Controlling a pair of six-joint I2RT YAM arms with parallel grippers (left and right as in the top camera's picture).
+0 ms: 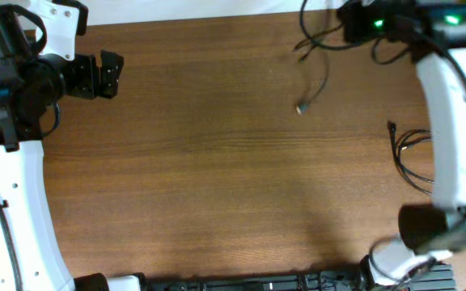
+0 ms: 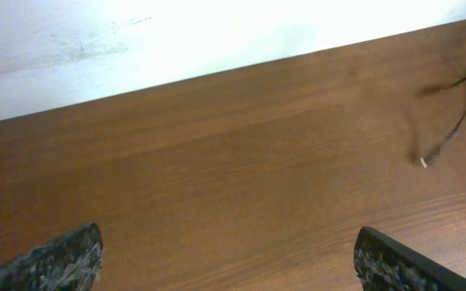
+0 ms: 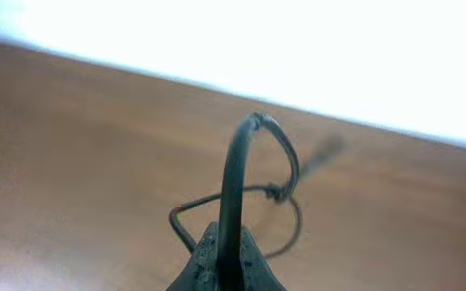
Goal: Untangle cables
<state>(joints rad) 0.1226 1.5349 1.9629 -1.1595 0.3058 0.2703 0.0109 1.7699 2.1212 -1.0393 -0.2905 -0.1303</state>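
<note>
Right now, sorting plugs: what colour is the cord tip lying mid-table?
Whitish tip on a black cord; clearest in left wrist view.

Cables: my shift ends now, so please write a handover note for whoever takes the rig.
Left gripper: open, empty, over the table at its far left.
Right gripper: shut on a cable loop with a twist in it, at the far right corner.
Light-tipped cable trails from near there toward mid-table; another cable lies looped beside the right arm.
Done: one cable gripped. Left: lay the held cable with the other one at the right.
</note>
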